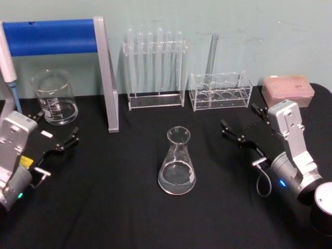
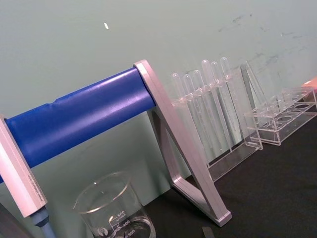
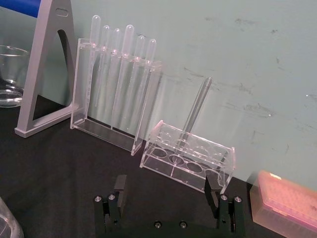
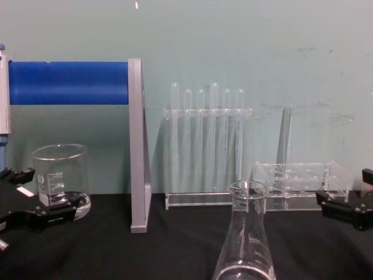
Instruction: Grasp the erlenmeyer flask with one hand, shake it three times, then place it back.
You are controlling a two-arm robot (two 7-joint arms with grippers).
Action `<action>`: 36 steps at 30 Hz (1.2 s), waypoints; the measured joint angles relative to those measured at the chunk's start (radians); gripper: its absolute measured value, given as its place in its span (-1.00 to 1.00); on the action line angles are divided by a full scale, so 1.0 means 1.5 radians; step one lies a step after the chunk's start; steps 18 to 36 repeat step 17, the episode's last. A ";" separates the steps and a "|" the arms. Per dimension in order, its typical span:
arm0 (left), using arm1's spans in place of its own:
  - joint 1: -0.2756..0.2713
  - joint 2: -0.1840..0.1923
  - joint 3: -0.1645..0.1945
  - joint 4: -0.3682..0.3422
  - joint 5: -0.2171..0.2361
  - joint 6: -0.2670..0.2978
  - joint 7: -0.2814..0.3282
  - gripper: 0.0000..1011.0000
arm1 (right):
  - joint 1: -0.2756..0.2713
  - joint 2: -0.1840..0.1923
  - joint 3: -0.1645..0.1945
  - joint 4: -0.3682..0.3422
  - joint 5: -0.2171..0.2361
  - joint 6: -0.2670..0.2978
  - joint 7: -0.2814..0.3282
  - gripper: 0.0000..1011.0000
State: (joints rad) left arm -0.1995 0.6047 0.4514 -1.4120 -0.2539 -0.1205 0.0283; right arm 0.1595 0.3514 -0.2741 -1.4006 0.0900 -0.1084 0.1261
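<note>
Legible markings: few.

Beaker point(image 2: 115, 210), lower left of the left wrist view: white printed graduation scale on the glass wall. Figures "400" and "300" read clearly; the figure above them looks like "500" or "600", cannot tell which. A round white maker's emblem sits beside the scale; its lettering is too small to read.

Same beaker, lower left of the chest view: scale ticks and a top figure are visible, digits not readable with certainty.

Erlenmeyer flask point(image 4: 246, 245), bottom centre of the chest view: faint white graduation marks and small figures on the cone, unreadable.

White sticker near the left end effector point(image 1: 58, 136), left of the head view: no readable text.
</note>
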 joint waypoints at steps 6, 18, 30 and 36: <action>0.000 0.000 0.000 0.000 0.000 0.000 0.000 0.98 | 0.000 0.000 0.000 0.000 0.000 0.000 0.000 0.98; 0.000 0.000 0.000 0.000 0.000 0.000 0.000 0.98 | 0.000 0.000 0.000 0.000 0.000 0.000 0.000 0.98; 0.000 0.000 0.000 0.000 0.000 0.000 0.000 0.98 | 0.000 0.000 0.000 0.000 0.000 0.000 0.000 0.98; 0.000 0.000 0.000 0.000 0.000 0.000 0.000 0.98 | 0.000 0.000 0.000 0.000 0.000 0.000 0.000 0.98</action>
